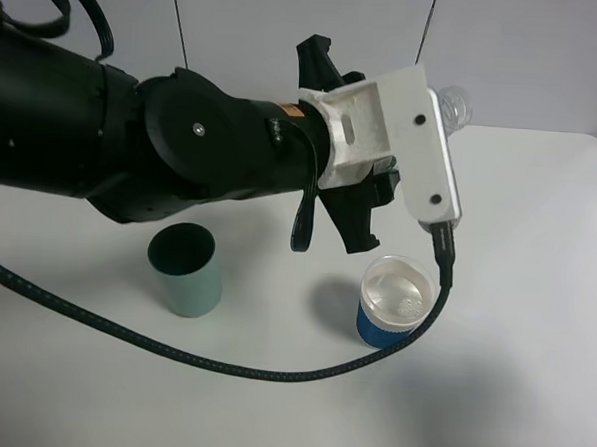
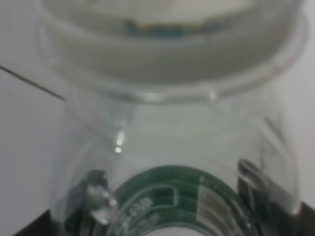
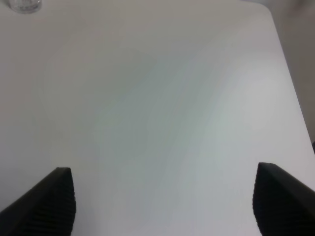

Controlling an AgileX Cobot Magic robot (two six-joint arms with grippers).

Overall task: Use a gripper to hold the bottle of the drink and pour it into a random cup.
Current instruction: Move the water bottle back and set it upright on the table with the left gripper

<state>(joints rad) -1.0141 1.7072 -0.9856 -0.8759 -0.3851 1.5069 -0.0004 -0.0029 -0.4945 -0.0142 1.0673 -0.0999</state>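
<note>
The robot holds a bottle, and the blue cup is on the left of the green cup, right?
Not quite. The bottle is held, but the blue cup is on the right of the green cup, not the left. The exterior high view shows it.

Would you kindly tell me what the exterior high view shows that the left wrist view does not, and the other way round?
Only the exterior high view shows the blue cup, seemingly with liquid in it, the pale teal cup, the black left arm and the table. Only the left wrist view shows the green label on the bottle, close up and blurred. Both show the bottle; from above only its clear end pokes out past the white wrist mount.
</note>
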